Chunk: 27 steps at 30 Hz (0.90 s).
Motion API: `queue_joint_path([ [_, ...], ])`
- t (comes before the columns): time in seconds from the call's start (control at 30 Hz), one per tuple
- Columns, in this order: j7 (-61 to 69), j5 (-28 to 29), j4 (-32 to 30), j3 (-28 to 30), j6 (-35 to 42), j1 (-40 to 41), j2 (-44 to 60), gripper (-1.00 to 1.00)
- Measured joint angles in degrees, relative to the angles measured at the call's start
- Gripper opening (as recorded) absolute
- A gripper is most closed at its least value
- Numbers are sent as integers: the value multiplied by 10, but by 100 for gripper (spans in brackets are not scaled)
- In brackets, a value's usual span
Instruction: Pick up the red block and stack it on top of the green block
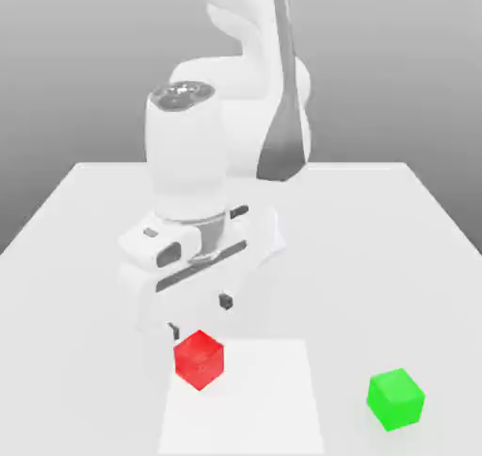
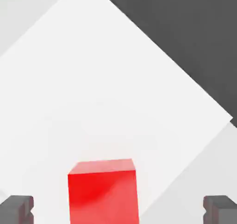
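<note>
The red block (image 1: 200, 359) rests on the white table near its front edge, on a brighter white patch. My gripper (image 1: 200, 316) hangs just above and behind it with its fingers spread wide and nothing between them. In the hand view the red block (image 2: 103, 191) lies between the two dark fingertips (image 2: 16, 208), with wide gaps on both sides, so the gripper (image 2: 119, 209) is open. The green block (image 1: 395, 399) stands apart, toward the exterior view's right, near the front edge.
The white table (image 1: 377, 247) stretches behind and to both sides of the arm. A brighter square patch (image 1: 273, 398) marks the surface under the red block. The arm's white body rises behind the gripper.
</note>
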<state>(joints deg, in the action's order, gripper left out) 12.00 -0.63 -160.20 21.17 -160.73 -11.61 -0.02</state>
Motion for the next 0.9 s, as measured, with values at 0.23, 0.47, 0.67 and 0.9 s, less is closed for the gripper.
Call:
queue_joint_path([
  [0.23, 54, -65, 12, -32, -51, 10, 64, 0],
  [0.47, 117, -153, 19, -112, -109, 69, 137, 0],
  [0.67, 120, -158, 20, -119, -112, 75, 143, -100],
  [0.9, 76, -96, 16, -71, -74, 42, 94, -100],
])
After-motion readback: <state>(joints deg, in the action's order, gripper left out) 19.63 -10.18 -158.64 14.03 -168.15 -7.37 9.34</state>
